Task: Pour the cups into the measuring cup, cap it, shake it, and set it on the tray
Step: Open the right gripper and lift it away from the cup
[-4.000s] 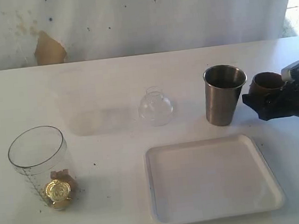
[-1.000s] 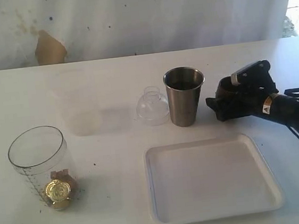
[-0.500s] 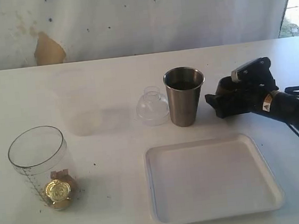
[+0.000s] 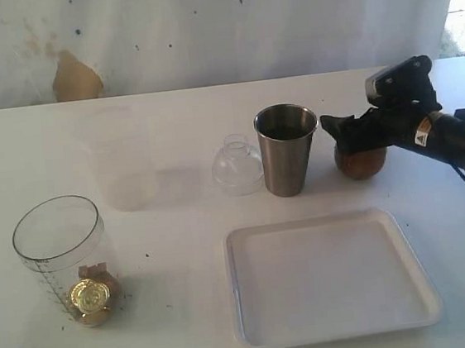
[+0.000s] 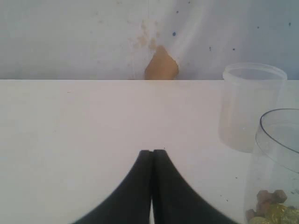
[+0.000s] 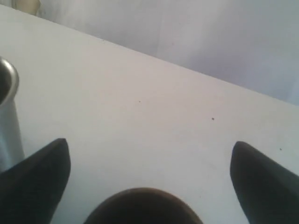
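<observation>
Now right hand (image 4: 351, 132) wide over upright wooden cup (image 4: 361, 163) beside upright steel tumbler (image 4: 288, 156); left hand (image 5: 152, 151) closed.

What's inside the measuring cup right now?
The measuring cup holds shiny gold pieces and small brown bits at its bottom. What lies beneath that pile is covered.

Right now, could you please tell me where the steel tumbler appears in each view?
Exterior: steel tumbler mid-table, between the clear lid and wooden cup.
Left wrist: not in it.
Right wrist: steel tumbler, only rim and side showing.
Shared landmark: the wooden cup, in both those views.
</observation>
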### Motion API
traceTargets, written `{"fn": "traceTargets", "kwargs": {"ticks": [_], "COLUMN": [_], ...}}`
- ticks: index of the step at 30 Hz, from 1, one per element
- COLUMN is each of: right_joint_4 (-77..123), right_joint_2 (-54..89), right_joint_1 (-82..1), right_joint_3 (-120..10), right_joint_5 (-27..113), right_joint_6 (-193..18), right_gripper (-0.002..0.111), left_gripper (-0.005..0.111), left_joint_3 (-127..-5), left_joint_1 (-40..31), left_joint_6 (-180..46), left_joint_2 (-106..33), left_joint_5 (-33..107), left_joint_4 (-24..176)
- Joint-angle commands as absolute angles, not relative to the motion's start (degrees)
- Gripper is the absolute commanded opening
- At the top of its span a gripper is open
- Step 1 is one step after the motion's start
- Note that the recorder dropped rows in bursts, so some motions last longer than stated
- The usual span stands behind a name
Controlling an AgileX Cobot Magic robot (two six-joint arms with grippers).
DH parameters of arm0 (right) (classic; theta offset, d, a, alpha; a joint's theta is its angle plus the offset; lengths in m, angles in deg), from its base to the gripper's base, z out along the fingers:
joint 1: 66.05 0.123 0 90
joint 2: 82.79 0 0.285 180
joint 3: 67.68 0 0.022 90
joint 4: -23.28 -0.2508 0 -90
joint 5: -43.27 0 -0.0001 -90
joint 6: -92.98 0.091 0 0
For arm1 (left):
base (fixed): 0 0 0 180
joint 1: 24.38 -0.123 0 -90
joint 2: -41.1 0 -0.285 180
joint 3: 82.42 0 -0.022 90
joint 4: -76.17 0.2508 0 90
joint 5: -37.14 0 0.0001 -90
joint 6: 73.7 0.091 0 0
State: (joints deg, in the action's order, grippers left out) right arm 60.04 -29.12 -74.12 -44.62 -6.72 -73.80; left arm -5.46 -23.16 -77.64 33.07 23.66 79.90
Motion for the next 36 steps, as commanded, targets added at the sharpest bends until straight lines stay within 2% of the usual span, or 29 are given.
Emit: {"fn": "traceTargets", "kwargs": {"ticks": [1,4,7,12,19,28,36], "right_joint_4": [61.22,61.87,62.15,64.22,73.22,81.27,98.29], "right_joint_2": [-25.42,-22.97,-20.19,-15.15,-7.66,1.91,9.24], "right_joint_1": [-74.11,-74.11,-74.11,-74.11,-74.11,-74.11,-74.11], "right_joint_3": [-44.53,-44.53,-44.4,-44.4,-44.3,-44.19,-44.05], "right_joint_5": [-6.88,-6.88,-6.56,-3.16,5.34,16.62,15.18], "right_joint_6": [-70.52,-70.08,-68.28,-65.06,-55.87,-38.24,-19.65], "right_gripper": [0.085,0.08,0.069,0.043,0.0,0.0,0.0], "left_gripper": [0.0,0.0,0.0,0.0,0.0,0.0,0.0], "left_joint_3": [-5.21,-5.21,-5.21,-5.21,-5.21,-5.21,-5.21], "left_joint_1": [-23.08,-23.08,-23.08,-23.08,-23.08,-23.08,-23.08], "left_joint_6": [-77.75,-77.75,-77.75,-77.75,-77.75,-77.75,-77.75], "left_joint_2": [33.32,33.32,33.32,33.32,33.32,33.32,33.32], "left_joint_5": [23.77,23.77,23.77,23.77,23.77,23.77,23.77], "left_joint_4": [79.93,79.93,79.93,79.93,79.93,79.93,79.93]}}
